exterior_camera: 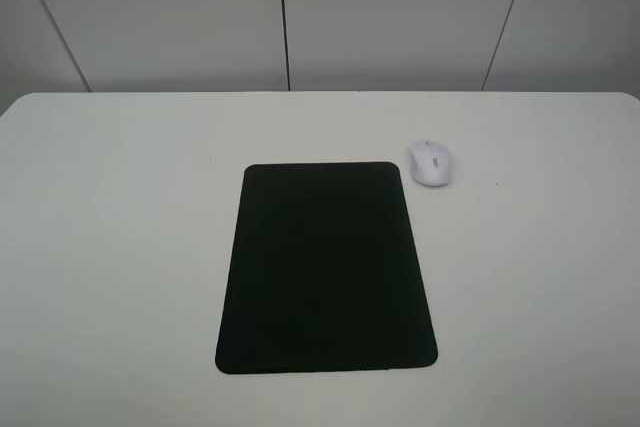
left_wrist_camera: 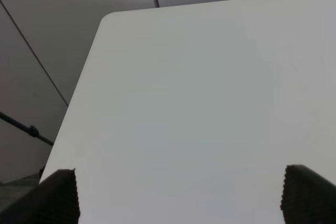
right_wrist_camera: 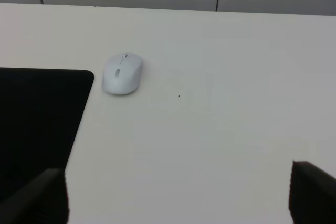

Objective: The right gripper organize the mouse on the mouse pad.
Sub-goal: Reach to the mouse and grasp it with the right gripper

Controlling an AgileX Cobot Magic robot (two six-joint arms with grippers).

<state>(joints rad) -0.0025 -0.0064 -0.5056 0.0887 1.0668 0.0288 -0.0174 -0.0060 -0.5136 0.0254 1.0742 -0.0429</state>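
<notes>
A small white mouse (exterior_camera: 430, 163) sits on the bare white table (exterior_camera: 120, 247), just off the far right corner of the mouse pad (exterior_camera: 325, 267) as your high cam sees it. It is off the mat, w/ a thin strip of tabletop between the two. The mouse is a smooth oval, pale and slightly glossy, w/ a short grey scroll wheel (right_wrist_camera: 118, 71) on its centre line. The wheel end points toward the grey panelled wall (exterior_camera: 400, 17) at the back. Its body is far smaller than the pad and casts only a soft shadow round its base.

The pad is flat, matte black and rectangular w/ rounded corners. It lies near the middle of the table, long sides running away from you, and nothing rests on it.

Your right gripper (right_wrist_camera: 178, 198) shows only in its own wrist cam. Two dark fingertips (right_wrist_camera: 47, 198) stand at opposite edges of that pic, so the jaws are spread wide w/ nothing between them but tabletop and a corner of the pad. The mouse lies well ahead of them, untouched. A tiny dark speck (right_wrist_camera: 179, 96) marks the table near it.

Your left gripper (left_wrist_camera: 184, 198) is likewise wide, over plain white tabletop near a rounded table corner, gripping nothing.
</notes>
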